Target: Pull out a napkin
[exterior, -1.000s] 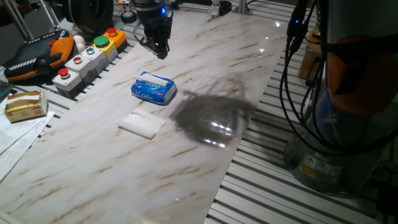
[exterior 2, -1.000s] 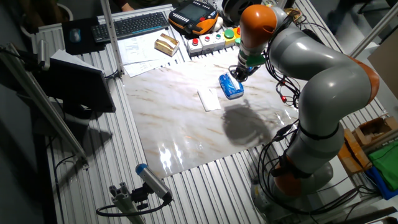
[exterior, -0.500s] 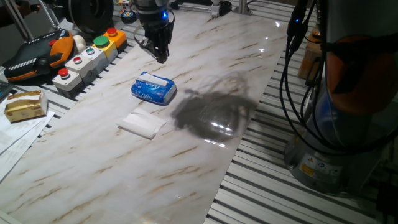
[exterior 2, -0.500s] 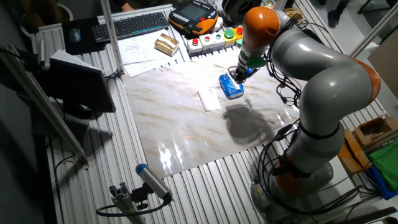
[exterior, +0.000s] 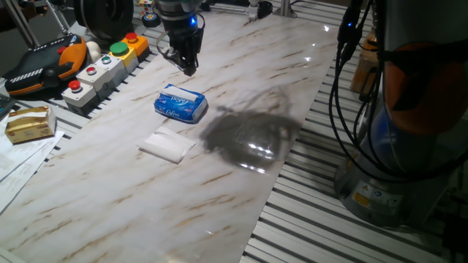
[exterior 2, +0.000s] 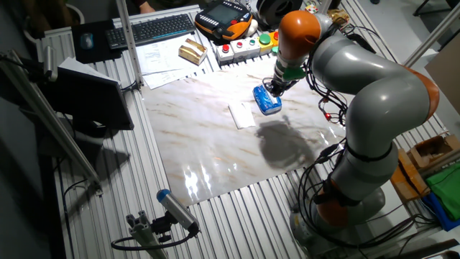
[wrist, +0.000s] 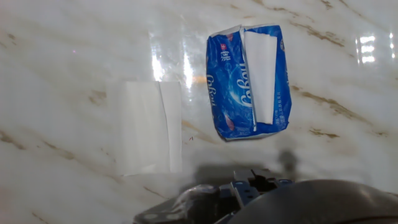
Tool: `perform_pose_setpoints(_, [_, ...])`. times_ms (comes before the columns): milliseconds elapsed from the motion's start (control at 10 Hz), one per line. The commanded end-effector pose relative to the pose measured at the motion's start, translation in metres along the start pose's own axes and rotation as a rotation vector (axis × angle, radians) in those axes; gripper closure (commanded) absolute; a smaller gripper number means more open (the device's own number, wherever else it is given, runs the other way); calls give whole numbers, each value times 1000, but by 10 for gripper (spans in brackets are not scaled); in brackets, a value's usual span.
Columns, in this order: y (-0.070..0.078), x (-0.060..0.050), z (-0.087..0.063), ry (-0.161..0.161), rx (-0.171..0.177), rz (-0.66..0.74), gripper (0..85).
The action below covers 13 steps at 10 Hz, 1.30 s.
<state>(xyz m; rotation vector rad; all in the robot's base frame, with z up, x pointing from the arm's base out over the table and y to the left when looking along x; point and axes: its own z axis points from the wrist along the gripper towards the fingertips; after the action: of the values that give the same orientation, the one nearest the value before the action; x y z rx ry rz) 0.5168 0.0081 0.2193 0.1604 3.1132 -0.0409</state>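
A white folded napkin (exterior: 167,145) (exterior 2: 241,115) (wrist: 145,127) lies flat on the marble tabletop, apart from the blue tissue pack (exterior: 180,104) (exterior 2: 267,100) (wrist: 231,93). In the hand view the pack's torn-open top shows another white napkin (wrist: 261,74) inside it. My gripper (exterior: 189,67) (exterior 2: 272,85) hangs above the table just beyond the pack, on the side away from the loose napkin. Its fingers look pressed together with nothing between them. It touches neither the pack nor the napkin.
A button box (exterior: 102,69) with red and green buttons and an orange teach pendant (exterior: 44,62) stand along the table's left edge. A small tan box (exterior: 29,123) sits on papers nearby. Cables (exterior: 351,80) and the arm's base (exterior 2: 345,194) stand on the right.
The gripper has shifted only slightly above the pack. The pack and the loose napkin have not moved.
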Motion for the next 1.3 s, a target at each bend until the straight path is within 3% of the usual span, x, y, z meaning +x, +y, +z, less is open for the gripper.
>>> perform_pose_setpoints(0, [0,0,0,1,-1,13,843])
perform_pose_setpoints(300, [-3,-5,10,-3,1,30,843])
perform_pose_setpoints(500, [-5,-10,19,-5,-30,18,843])
perform_pose_setpoints(1200, [-12,-21,41,-7,-48,-1,843])
